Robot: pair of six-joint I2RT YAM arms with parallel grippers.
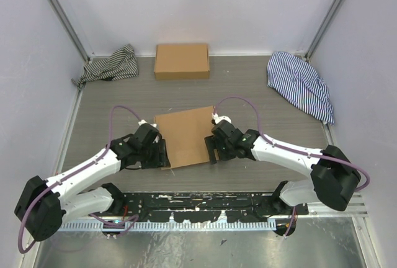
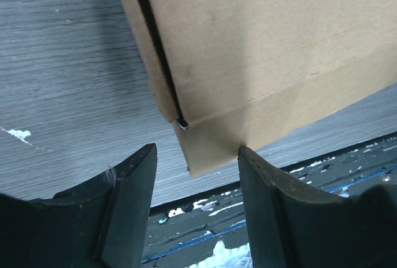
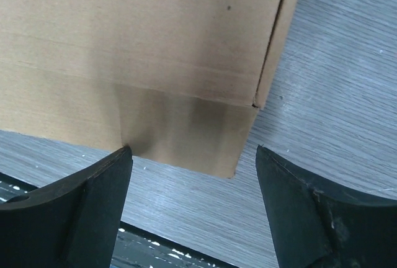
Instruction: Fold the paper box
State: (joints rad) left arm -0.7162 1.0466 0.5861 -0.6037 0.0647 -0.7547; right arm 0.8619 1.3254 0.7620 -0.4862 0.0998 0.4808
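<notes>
2 black 2-finger grippers sit nearest, fingers spread, holding nothing: the left gripper [image 2: 197,153] and the right gripper [image 3: 193,150]. Between them, on the grey wood-grain table [image 1: 260,100], lies the flat plain brown cardboard paper box [image 1: 185,136]. Each gripper straddles 1 near corner, both equally close.
</notes>
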